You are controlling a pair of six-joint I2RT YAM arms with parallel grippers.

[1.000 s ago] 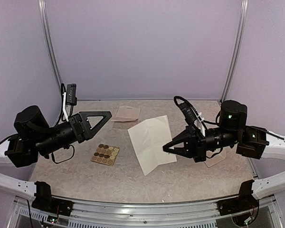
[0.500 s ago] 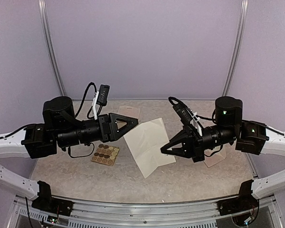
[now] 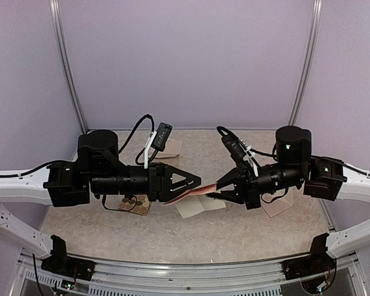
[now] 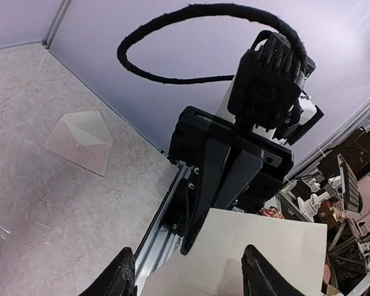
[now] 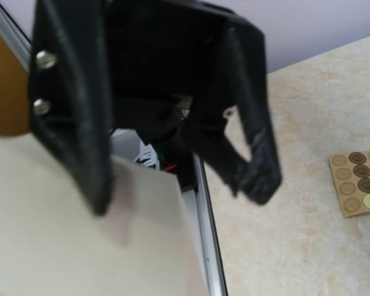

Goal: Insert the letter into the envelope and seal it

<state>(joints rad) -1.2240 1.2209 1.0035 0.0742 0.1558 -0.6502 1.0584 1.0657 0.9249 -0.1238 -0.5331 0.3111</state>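
Note:
The letter (image 3: pixel 196 207) is a cream sheet lifted off the table between the two arms, so the top view shows it nearly edge-on. My right gripper (image 3: pixel 217 185) is shut on its right edge; in the left wrist view its closed fingers (image 4: pixel 193 237) pinch the sheet's far edge (image 4: pixel 265 246). My left gripper (image 3: pixel 194 182) faces it from the left, jaws open (image 4: pixel 188 277) on either side of the sheet without pinching it. The right wrist view shows the letter (image 5: pixel 61 246) low and blurred, partly behind a finger of my left gripper. The envelope (image 4: pixel 80 140) (image 3: pixel 169 148) lies flat at the back, flap open, half hidden behind the left arm.
A sheet of round brown stickers (image 5: pixel 361 182) lies under the left arm (image 3: pixel 132 204). Another pale paper (image 3: pixel 277 207) sits beneath the right arm. A metal rail (image 3: pixel 185 266) runs along the near table edge. Purple walls close the back and sides.
The left arm swung right to the centre and its open jaws now bracket the letter. The letter in the right gripper turned from spread out to nearly edge-on.

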